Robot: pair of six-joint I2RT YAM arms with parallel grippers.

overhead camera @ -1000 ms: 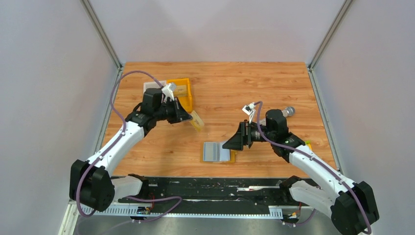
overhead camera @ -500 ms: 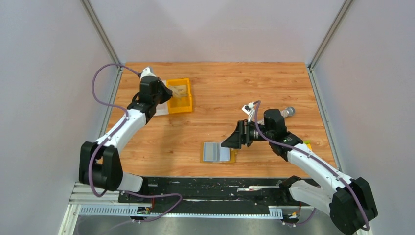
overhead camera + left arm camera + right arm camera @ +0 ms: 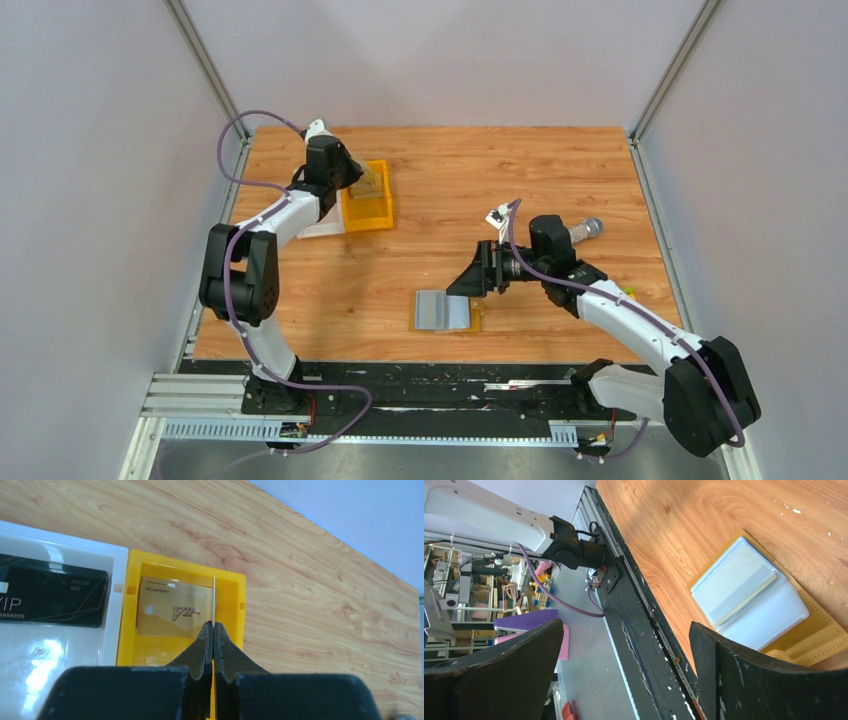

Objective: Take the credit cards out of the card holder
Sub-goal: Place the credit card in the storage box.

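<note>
Two containers sit side by side at the far left: an orange bin (image 3: 180, 562) with a gold card (image 3: 170, 612) lying in it, and a white tray (image 3: 60, 547) with a black card (image 3: 50, 596). A silver cylinder (image 3: 588, 228) lies beside the right arm. The surface (image 3: 450, 180) is wood-grain, enclosed by pale walls (image 3: 100, 150). Over the bin, the left claw (image 3: 213, 626) pinches a thin card (image 3: 214, 597), seen edge-on. The right claw (image 3: 626, 630) gapes wide, holding nothing, close by the card holder (image 3: 749, 597), which lies open near the front edge.
</note>
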